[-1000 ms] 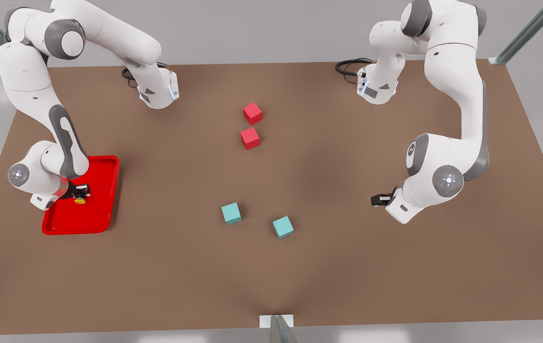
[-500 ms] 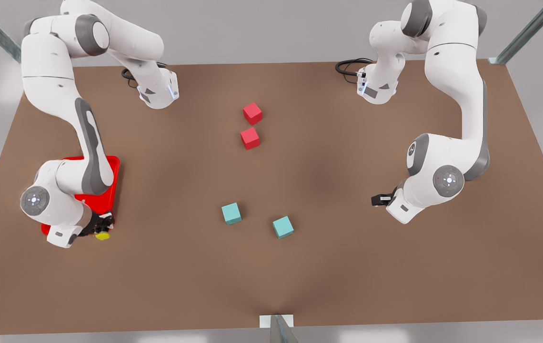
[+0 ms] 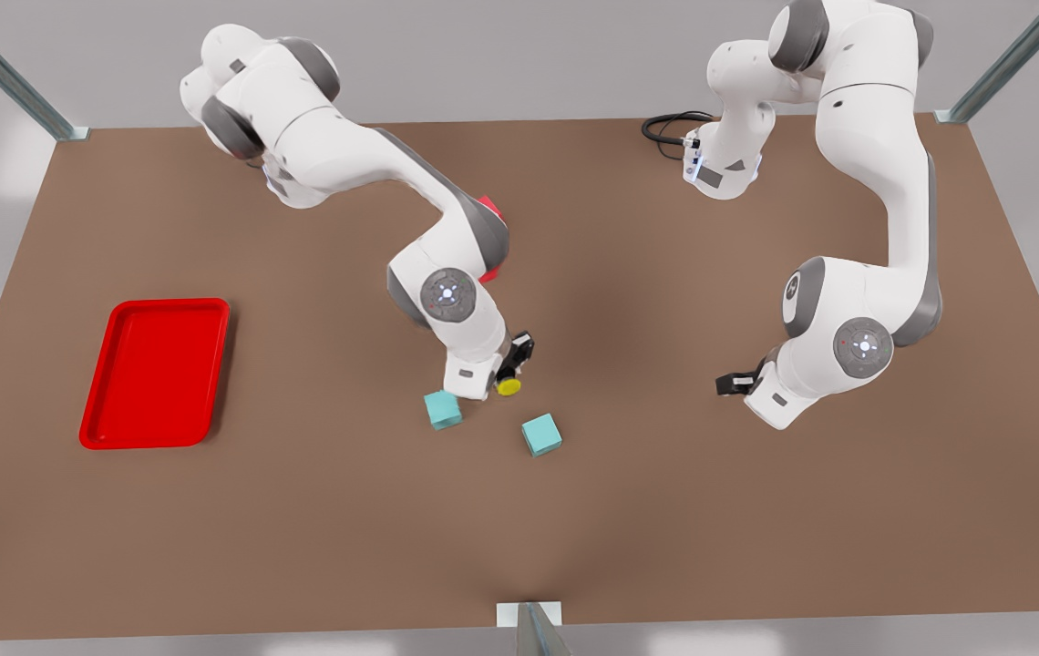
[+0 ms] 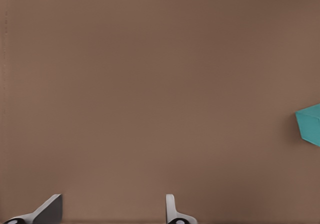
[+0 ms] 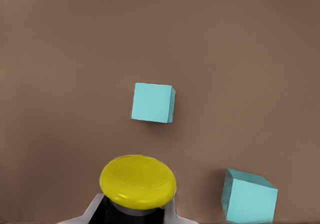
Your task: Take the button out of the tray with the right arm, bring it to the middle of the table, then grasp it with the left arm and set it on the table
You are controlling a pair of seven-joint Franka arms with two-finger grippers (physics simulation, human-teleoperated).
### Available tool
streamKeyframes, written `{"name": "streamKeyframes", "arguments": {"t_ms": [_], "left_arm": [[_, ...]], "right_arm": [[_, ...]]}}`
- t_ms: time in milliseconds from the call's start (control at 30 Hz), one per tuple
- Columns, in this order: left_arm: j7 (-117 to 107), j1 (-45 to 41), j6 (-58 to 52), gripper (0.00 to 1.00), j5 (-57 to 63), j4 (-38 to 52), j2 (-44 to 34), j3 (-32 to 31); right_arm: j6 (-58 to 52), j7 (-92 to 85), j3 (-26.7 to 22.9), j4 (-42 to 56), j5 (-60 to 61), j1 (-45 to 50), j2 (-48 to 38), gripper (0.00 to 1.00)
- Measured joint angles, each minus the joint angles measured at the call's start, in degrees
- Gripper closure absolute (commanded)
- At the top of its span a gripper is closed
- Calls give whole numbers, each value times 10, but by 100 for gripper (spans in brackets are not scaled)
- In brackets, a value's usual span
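Observation:
The button (image 3: 509, 386), black-bodied with a yellow cap, hangs just above the table (image 3: 301, 528) near its middle, with my right gripper (image 3: 512, 369) shut on it. The right wrist view shows its yellow cap (image 5: 138, 181) between the fingers of that gripper (image 5: 132, 211). At the front view's left lies the red tray (image 3: 155, 374) with nothing in it. My left gripper (image 3: 724, 384) waits low over the table at the front view's right. In the left wrist view this gripper (image 4: 111, 211) is open, with bare tabletop between its fingers.
Two teal cubes (image 3: 442, 409) (image 3: 541, 434) sit just in front of the held button, one almost under the right wrist. Both teal cubes (image 5: 153, 102) (image 5: 248, 195) lie below the cap. A red cube (image 3: 488, 206) peeks out behind the right arm.
My right arm swung from the tray at the front view's left to the table's middle, carrying the button. The tray is now uncovered. The left arm barely moved.

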Motion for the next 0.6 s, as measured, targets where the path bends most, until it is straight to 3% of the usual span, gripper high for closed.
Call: {"name": "streamKeyframes", "arguments": {"t_ms": [267, 533, 567, 600], "left_arm": [[0, 0, 0, 0, 2, 0, 7, 0], [0, 1, 1, 0, 3, 1, 16, 0], [0, 1, 1, 0, 3, 1, 16, 0], [0, 1, 1, 0, 3, 1, 16, 0]], "right_arm": [[6, 175, -6, 5, 16, 89, 41, 57], [84, 298, -70, 52, 15, 123, 149, 56], [99, 312, -78, 53, 15, 129, 159, 34], [114, 326, -82, 53, 14, 131, 168, 0]]}}
